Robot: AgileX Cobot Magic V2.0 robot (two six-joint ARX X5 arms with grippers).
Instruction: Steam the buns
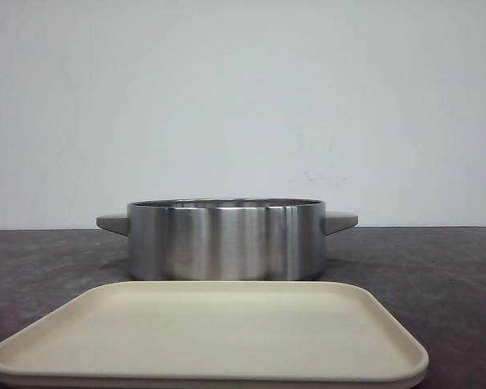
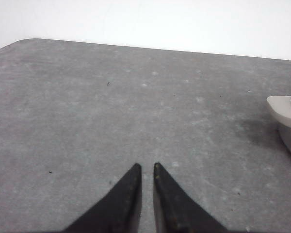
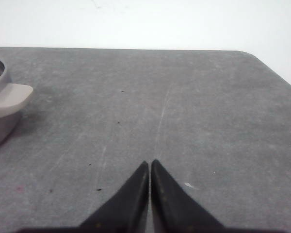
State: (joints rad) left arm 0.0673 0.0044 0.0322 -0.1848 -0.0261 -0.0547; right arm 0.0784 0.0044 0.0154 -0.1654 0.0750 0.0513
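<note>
Standing behind a beige tray (image 1: 211,336), a steel pot (image 1: 227,239) rests on the grey bench (image 1: 437,267); both grippers' jaws sit nearly together, left gripper (image 2: 146,166) and right gripper (image 3: 149,162).

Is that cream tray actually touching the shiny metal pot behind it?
Cannot tell. In the front view the tray's far rim overlaps the pot's base, hiding any gap; neither wrist view shows the tray.

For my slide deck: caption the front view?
Steel pot with beige handles behind an empty beige tray on a dark table.

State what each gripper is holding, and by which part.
Nothing is held. The left gripper and right gripper both have their fingers nearly together over bare table, with nothing between them.
</note>
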